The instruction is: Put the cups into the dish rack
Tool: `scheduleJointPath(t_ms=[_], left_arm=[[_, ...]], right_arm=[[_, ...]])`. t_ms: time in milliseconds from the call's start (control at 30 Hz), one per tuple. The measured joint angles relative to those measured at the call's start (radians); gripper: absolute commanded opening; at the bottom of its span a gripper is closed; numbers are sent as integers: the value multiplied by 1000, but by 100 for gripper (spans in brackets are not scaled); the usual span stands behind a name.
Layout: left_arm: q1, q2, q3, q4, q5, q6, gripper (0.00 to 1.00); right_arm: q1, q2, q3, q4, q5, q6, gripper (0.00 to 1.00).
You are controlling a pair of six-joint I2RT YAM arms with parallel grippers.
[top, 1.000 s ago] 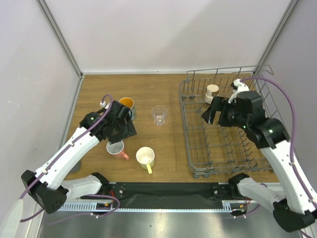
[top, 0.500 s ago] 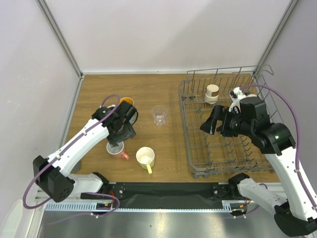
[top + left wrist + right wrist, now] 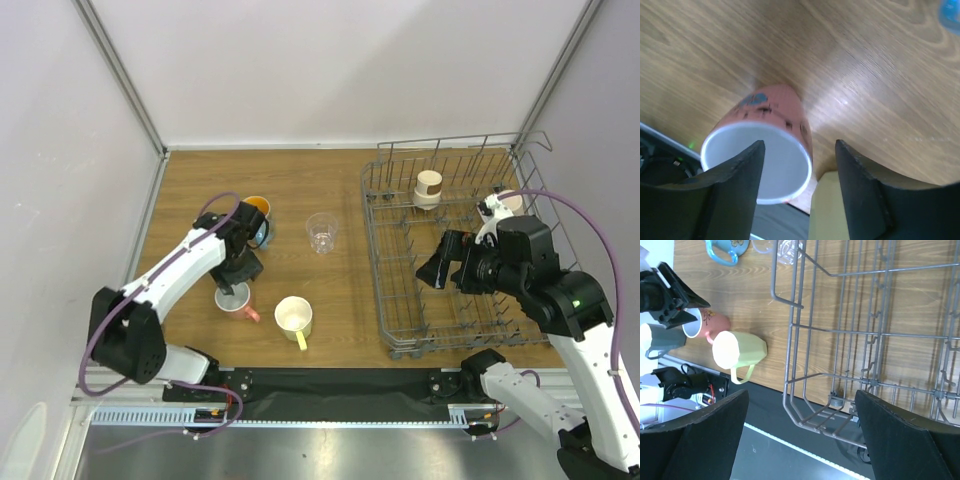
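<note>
The table has a wood-grain surface. A black strip borders its near edge. The rack stands on the right half and reaches from near the far right corner almost to the near edge. The left half carries five items, all upright with mouths up. The blue mug is the one closest to the far edge. The glass stands near the table's middle, well apart from the rack. The pink mug stands toward the near edge. The yellow mug stands just beside it on the right, with its handle pointing to the near edge.
</note>
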Motion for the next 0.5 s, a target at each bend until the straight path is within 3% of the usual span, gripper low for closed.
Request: scheduleJointPath(t_ms=[200, 300, 333, 400, 500], left_arm=[[41, 85, -52, 88, 47, 35, 34], [43, 91, -63, 106, 66, 44, 17], [43, 86, -63, 101, 64, 47, 6], [46, 68, -67, 105, 62, 44, 0], [47, -6, -67, 86, 63, 43, 0]], right_arm=[[0, -5, 9, -25, 27, 1, 95], [0, -11, 9, -39, 37, 6, 96], [0, -12, 9, -42, 37, 8, 96], [0, -14, 9, -41, 38, 13, 96], [0, -14, 7, -38, 37, 26, 96]])
